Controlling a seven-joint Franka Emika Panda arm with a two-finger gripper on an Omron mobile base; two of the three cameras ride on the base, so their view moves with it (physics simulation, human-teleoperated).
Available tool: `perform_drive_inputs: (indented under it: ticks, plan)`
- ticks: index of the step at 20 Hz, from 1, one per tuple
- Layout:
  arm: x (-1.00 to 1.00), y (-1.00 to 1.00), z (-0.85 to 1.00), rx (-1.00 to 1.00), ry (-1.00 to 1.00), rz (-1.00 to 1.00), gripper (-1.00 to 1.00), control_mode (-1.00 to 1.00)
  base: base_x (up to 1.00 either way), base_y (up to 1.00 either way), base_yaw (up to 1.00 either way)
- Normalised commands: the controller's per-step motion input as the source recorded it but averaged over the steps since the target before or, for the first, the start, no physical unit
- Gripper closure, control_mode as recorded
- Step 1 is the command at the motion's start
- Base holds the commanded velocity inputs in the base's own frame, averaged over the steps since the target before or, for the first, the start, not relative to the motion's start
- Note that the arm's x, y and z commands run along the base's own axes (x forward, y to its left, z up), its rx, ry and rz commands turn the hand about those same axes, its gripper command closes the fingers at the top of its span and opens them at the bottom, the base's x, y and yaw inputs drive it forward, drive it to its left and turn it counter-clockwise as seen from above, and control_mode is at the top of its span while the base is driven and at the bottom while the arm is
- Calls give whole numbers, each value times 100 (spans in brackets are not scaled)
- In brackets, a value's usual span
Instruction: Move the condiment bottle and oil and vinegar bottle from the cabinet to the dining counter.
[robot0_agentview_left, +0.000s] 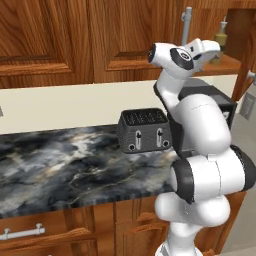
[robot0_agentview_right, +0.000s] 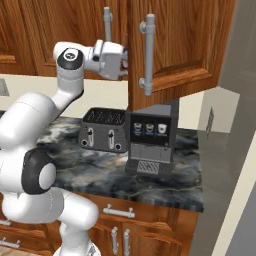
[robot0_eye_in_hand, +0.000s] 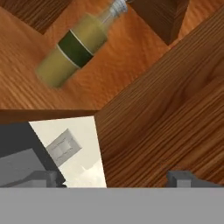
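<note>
The oil and vinegar bottle (robot0_agentview_left: 221, 41), olive-yellow with a dark band and a thin spout, stands on the shelf of the open cabinet (robot0_agentview_left: 231, 64). In the hand view the oil and vinegar bottle (robot0_eye_in_hand: 76, 46) lies slanted at the upper left, ahead of my gripper (robot0_eye_in_hand: 113, 179) and some way off. My gripper is open with nothing between its fingertips (robot0_eye_in_hand: 183, 177). It is raised to the shelf's front edge, just left of the bottle (robot0_agentview_left: 211, 50), and beside the open cabinet door (robot0_agentview_right: 180, 45). The condiment bottle and the dining counter are out of view.
A dark toaster (robot0_agentview_left: 144, 130) and a coffee machine (robot0_agentview_right: 152, 140) stand on the marble kitchen top (robot0_agentview_left: 60, 165) below my arm. The open door's long grey bar handle (robot0_agentview_right: 148, 55) hangs close to my hand. Drawer cabinets (robot0_agentview_left: 30, 235) run under the top.
</note>
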Motion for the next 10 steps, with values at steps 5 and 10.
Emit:
perform_drive_inputs:
  ticks: [5,10]
  plan:
    - [-9,-83,-26,0,0,-21,-100,-100,0,0,0]
    - [-30,-88,-27,0,-2,-15,-100,-100,0,0,0]
